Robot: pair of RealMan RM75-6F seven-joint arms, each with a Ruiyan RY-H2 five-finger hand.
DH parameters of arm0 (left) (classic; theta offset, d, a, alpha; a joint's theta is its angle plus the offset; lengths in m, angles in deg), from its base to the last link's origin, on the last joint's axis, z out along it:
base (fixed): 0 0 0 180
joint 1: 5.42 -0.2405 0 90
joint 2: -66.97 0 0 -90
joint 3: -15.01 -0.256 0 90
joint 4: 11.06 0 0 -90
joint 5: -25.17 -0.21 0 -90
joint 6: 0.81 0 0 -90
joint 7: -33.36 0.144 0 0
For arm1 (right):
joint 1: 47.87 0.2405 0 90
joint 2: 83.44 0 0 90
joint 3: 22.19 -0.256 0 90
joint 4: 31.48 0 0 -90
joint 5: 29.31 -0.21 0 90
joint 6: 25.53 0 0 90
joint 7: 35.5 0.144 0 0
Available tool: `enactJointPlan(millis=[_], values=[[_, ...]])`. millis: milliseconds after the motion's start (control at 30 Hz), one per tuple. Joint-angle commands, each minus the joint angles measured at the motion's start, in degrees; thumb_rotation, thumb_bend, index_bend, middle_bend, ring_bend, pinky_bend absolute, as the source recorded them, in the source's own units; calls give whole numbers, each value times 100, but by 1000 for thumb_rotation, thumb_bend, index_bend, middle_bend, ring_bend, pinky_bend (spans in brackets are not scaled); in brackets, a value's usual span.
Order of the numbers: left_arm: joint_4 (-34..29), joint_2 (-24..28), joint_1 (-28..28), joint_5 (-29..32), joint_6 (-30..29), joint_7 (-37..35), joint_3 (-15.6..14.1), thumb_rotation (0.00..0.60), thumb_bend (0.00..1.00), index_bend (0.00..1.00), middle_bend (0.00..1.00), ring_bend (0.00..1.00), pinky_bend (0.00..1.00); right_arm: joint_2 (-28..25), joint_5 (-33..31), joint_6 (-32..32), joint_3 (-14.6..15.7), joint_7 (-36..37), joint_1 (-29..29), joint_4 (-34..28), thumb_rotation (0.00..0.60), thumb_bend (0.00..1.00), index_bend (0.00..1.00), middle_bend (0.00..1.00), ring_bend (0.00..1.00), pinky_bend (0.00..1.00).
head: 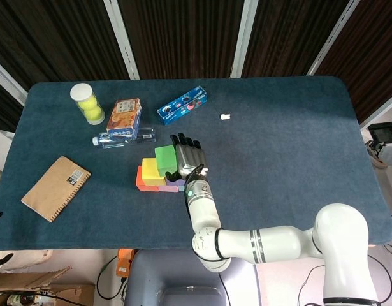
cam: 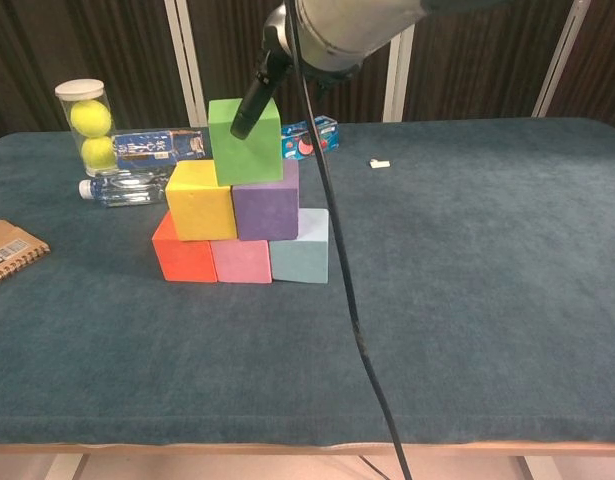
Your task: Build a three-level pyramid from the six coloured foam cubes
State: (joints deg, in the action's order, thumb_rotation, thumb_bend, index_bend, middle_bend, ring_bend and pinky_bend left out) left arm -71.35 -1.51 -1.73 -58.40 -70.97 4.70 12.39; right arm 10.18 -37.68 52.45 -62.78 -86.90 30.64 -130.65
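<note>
The right hand has let go of the green foam cube, a dark finger lying down its front face, and the cube sits on top of the stack, across the seam between the yellow cube and the purple cube. Those two stand side by side, touching, on a bottom row of three: the red cube on the left, the pink cube in the middle and the light blue cube on the right. The whole pyramid stands a little left of the middle of the blue table. Toward the far left corner stands a clear tube of tennis balls, with a snack box beside it and a water bottle lying just in front of the box. A blue biscuit packet lies near the far edge, and a small white scrap lies to its right, well apart. A brown spiral notebook lies near the left edge. The left hand shows only at the left edge of the head view.
</note>
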Motion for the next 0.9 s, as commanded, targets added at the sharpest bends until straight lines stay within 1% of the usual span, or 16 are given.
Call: enactJointPlan(millis=[33, 167, 233, 400, 500, 600, 633, 700, 800, 900], values=[[-17, 4, 5, 0, 8, 15, 1, 600, 178, 67, 17, 0, 96, -210, 202, -45, 83, 48, -172, -244, 600, 231, 26, 0, 0, 0], [-24, -13, 22, 1, 42, 43, 1, 600, 177, 67, 17, 0, 97, -536, 477, -233, 330, 58, -454, -527, 600, 187, 31, 0, 0, 0], [-35, -24, 35, 5, 62, 64, 4, 600, 177, 67, 17, 0, 97, -715, 698, -449, 471, 128, -626, -627, 600, 177, 37, 0, 0, 0], [-69, -42, 39, 42, 91, 123, 18, 600, 177, 67, 17, 0, 96, -1186, 1186, -1445, 695, 667, -1187, -803, 600, 161, 44, 0, 0, 0], [-85, -44, 32, 92, 131, 163, 26, 600, 177, 67, 17, 0, 96, -1508, 1520, -2217, 792, 1195, -1596, -794, 600, 158, 44, 0, 0, 0], [-117, -29, 20, 156, 183, 248, 32, 600, 177, 67, 17, 0, 96, -1784, 1814, -3257, 692, 2082, -2078, -643, 600, 158, 44, 0, 0, 0], [-152, -15, 7, 177, 172, 297, 39, 600, 177, 67, 17, 0, 96, -1892, 1902, -3714, 627, 2435, -2245, -521, 600, 158, 44, 0, 0, 0], [-232, 16, -26, 221, 134, 385, 56, 600, 177, 67, 17, 0, 96, -2007, 2225, -4246, 607, 2824, -2427, -205, 600, 158, 44, 0, 0, 0], [-332, 55, -61, 319, 151, 493, 81, 600, 178, 67, 17, 0, 97, -2040, 2592, -4671, 621, 3269, -2516, 184, 600, 158, 44, 0, 0, 0], [-399, 70, -50, 407, 223, 608, 112, 600, 178, 67, 17, 0, 96, -2003, 2855, -4907, 713, 3517, -2432, 486, 600, 158, 44, 0, 0, 0]])
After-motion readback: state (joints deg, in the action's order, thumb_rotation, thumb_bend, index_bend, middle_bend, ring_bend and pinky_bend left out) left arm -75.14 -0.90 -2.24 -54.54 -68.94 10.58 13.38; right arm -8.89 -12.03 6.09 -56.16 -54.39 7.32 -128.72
